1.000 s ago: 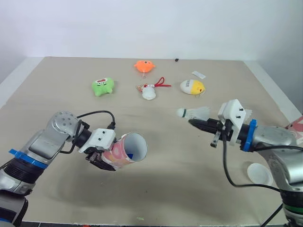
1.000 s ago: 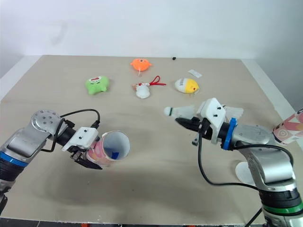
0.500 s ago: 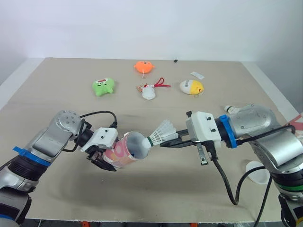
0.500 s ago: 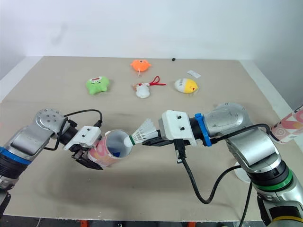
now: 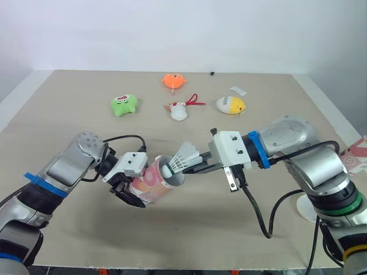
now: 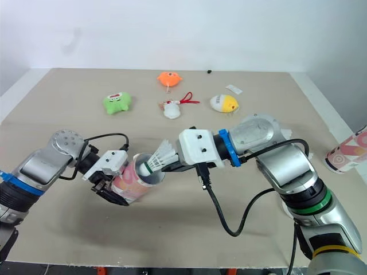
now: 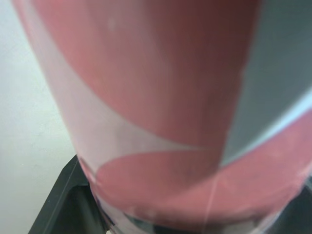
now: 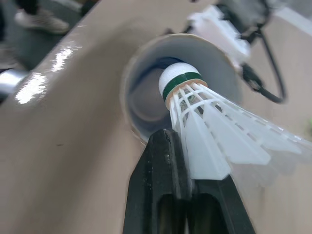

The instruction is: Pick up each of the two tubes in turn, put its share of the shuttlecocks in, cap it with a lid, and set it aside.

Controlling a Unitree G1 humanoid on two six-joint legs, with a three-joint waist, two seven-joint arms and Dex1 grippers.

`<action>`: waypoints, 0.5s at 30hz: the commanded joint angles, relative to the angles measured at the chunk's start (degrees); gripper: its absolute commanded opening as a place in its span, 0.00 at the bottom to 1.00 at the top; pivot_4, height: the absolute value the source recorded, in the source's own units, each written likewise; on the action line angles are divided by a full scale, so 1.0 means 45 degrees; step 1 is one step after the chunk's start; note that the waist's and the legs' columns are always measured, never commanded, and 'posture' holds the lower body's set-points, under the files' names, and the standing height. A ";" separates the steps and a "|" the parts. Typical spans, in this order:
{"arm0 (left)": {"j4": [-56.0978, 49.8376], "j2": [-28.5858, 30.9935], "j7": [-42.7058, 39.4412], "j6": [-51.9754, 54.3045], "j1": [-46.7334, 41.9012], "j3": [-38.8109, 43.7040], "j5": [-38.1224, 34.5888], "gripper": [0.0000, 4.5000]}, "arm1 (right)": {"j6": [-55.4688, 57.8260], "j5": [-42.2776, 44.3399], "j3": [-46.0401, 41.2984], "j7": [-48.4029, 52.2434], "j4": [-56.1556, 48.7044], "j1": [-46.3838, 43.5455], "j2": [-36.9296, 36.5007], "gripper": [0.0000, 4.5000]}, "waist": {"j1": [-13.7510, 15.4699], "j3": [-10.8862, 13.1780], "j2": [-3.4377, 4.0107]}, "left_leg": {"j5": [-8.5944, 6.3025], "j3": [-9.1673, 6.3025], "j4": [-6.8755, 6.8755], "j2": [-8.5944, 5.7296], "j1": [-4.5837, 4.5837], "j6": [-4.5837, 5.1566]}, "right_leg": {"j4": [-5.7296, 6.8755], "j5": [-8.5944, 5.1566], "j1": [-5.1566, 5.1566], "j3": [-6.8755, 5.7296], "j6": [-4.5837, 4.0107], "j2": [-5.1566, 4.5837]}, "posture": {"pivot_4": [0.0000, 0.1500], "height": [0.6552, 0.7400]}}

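Right wrist view: we see our right gripper [image 8: 178,156] pinching the shuttlecock [image 8: 204,139], its round nose just inside the tube [image 8: 146,100]. Our left gripper [image 5: 128,192] squeezes the tube above the table [image 5: 229,240].

Shuttlecock [image 5: 183,157] tip in tube [image 5: 150,182] mouth, second tube [image 6: 346,152] far right on table [image 5: 69,97]

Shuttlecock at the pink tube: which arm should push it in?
Right: right gripper pinches the white feathered shuttlecock at the pink cardboard tube's mouth; left gripper just holds that tube.
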 commanded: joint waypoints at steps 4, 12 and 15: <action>-0.0026 -0.0104 0.0017 -0.0020 -0.0286 -0.0013 -0.0137 0.64 | 0.0705 0.1672 -0.0827 0.0881 0.0201 -0.0757 0.0586 0.64 | 0.0001 0.0000 0.0000 | -0.0001 -0.0002 -0.0002 0.0000 -0.0002 0.0000 | 0.0000 0.0009 0.0000 -0.0002 -0.0035 -0.0001 | 1.00 0.91; -0.0257 -0.0205 0.0147 0.0043 0.0022 0.0284 -0.0032 0.64 | 0.2604 0.4877 -0.3878 0.0584 -0.0023 0.0200 -0.0211 0.69 | 0.0010 0.0000 0.0000 | -0.0001 -0.0014 -0.0003 -0.0005 -0.0009 0.0000 | 0.0000 0.0007 0.0007 -0.0012 -0.0034 -0.0012 | 1.00 0.91; -0.0158 -0.0488 0.0495 -0.0557 0.0188 0.0324 0.0206 0.64 | 0.3156 0.4796 -0.5248 -0.0296 -0.0246 0.1693 -0.1214 0.69 | 0.0007 0.0000 0.0000 | -0.0001 -0.0015 -0.0003 -0.0007 -0.0008 0.0000 | 0.0000 0.0008 0.0006 -0.0012 -0.0034 -0.0011 | 1.00 0.91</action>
